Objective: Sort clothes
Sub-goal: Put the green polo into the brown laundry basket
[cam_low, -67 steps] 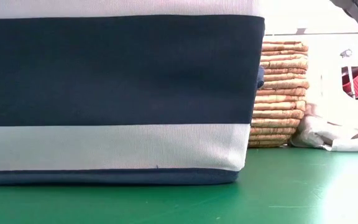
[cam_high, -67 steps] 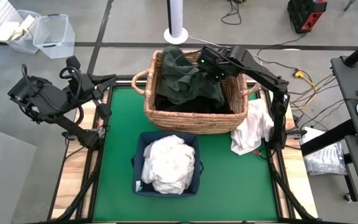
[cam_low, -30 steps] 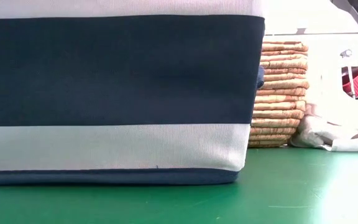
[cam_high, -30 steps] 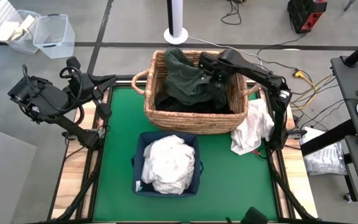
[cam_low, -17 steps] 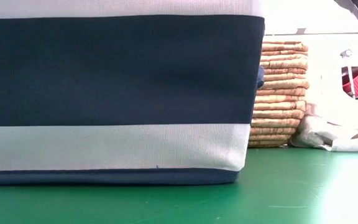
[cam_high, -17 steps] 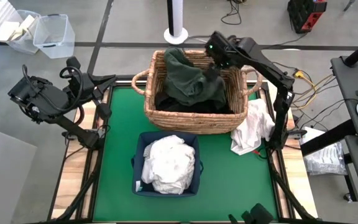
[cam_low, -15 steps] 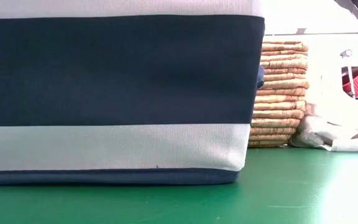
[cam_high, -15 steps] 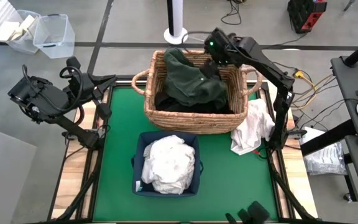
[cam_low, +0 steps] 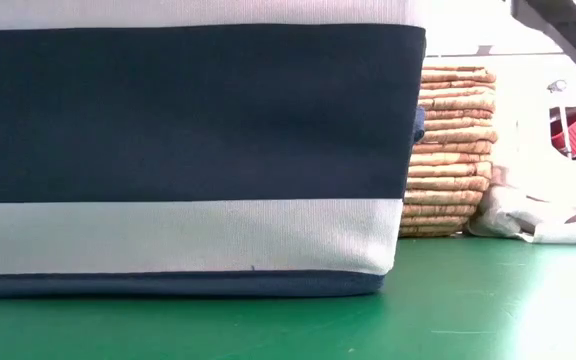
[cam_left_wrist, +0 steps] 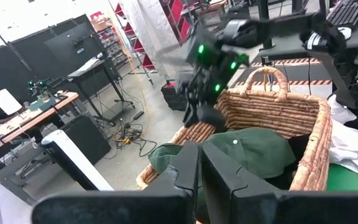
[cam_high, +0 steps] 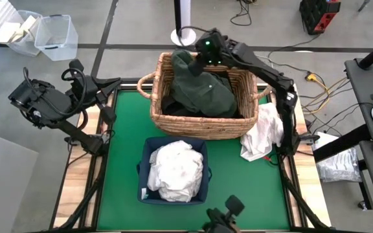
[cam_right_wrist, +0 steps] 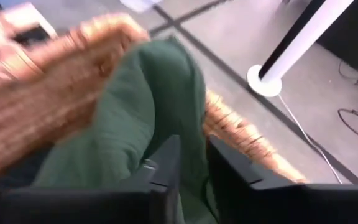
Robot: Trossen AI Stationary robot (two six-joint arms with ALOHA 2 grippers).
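The dark green garment (cam_high: 203, 87) (cam_left_wrist: 247, 149) (cam_right_wrist: 142, 106) lies heaped in the wicker basket (cam_high: 154, 107) (cam_left_wrist: 291, 118). One end is draped over the far rim. My right gripper (cam_high: 203, 59) (cam_left_wrist: 199, 115) (cam_right_wrist: 193, 162) hovers above that far rim, fingers pointing down, with a narrow gap and the green garment's edge between them. White clothes (cam_high: 173, 169) fill the navy bin (cam_high: 144, 162) (cam_low: 188, 120). One white garment (cam_high: 264, 133) (cam_low: 538, 215) lies on the table against the basket's right side. My left gripper (cam_left_wrist: 200, 168) is shut, folded back beyond the left edge.
The bin stands in front of the basket and fills most of the low view. A white pole on a round foot (cam_high: 183, 19) (cam_right_wrist: 291, 43) stands behind the basket. Green mat (cam_high: 125, 142) shows left of the bin. A dark object (cam_high: 222, 217) shows at the near edge.
My right gripper has risen out of the basket's right half, then moved toward the far edge and left, and now hangs above the far rim. The green garment has stayed in the basket and now lies broader and smoother over the dark clothes.
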